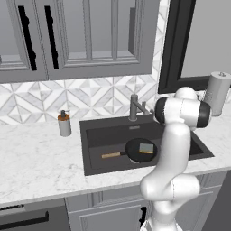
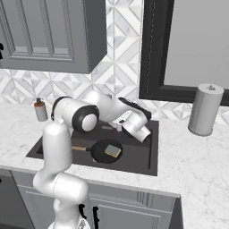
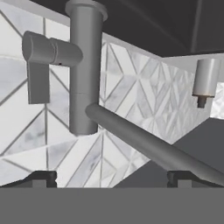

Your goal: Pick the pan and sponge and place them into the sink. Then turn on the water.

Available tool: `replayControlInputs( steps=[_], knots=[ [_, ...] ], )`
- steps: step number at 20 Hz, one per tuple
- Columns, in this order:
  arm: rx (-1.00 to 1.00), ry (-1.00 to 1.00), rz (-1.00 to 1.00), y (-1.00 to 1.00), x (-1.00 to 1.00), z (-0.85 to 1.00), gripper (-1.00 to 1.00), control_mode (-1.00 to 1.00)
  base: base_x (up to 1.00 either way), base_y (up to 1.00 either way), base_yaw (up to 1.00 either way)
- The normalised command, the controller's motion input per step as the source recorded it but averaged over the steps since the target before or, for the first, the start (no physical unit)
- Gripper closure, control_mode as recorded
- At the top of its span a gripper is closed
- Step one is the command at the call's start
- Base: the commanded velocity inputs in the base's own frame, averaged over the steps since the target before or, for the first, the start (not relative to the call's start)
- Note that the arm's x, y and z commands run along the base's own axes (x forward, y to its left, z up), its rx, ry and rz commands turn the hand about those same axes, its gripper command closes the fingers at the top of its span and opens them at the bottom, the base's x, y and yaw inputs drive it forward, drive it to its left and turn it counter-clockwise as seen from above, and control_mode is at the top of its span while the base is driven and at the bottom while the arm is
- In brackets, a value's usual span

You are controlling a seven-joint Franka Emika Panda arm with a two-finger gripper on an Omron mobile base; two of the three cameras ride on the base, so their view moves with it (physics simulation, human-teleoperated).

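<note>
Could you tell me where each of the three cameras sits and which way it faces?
Left base view: behind the arm's left, looking forward and down at the sink; the white arm rises lower right.
Right base view: behind its right, facing the same sink; the arm rises lower left.
Hand view: on the hand, rolled over, close to the faucet; both fingers wide apart.
Both base views share the pan holding the sponge, and the soap dispenser.

Faucet (image 1: 135, 108) spout behind the arm; sink (image 1: 94, 135) right part too
</note>
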Motion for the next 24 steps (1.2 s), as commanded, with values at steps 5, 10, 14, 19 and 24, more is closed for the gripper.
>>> replayControlInputs(
  steps=[5,10,14,19,24],
  knots=[
    [0.00,0.00,-0.07,0.01,0.43,-0.07,-1.00,-1.00,0.00,0.00,0.00],
    [0.00,-0.01,-0.08,0.00,0.37,-0.16,-1.00,-1.00,0.00,0.00,0.00],
    [0.00,0.00,-0.05,0.03,0.28,-0.15,-1.00,-1.00,0.00,0.00,0.00],
    [0.00,0.00,-0.03,0.03,0.29,-0.06,-1.00,-1.00,0.00,0.00,0.00],
    [0.00,0.00,-0.02,0.00,0.42,-0.01,-1.00,-1.00,0.00,0.00,0.00]
  ],
)
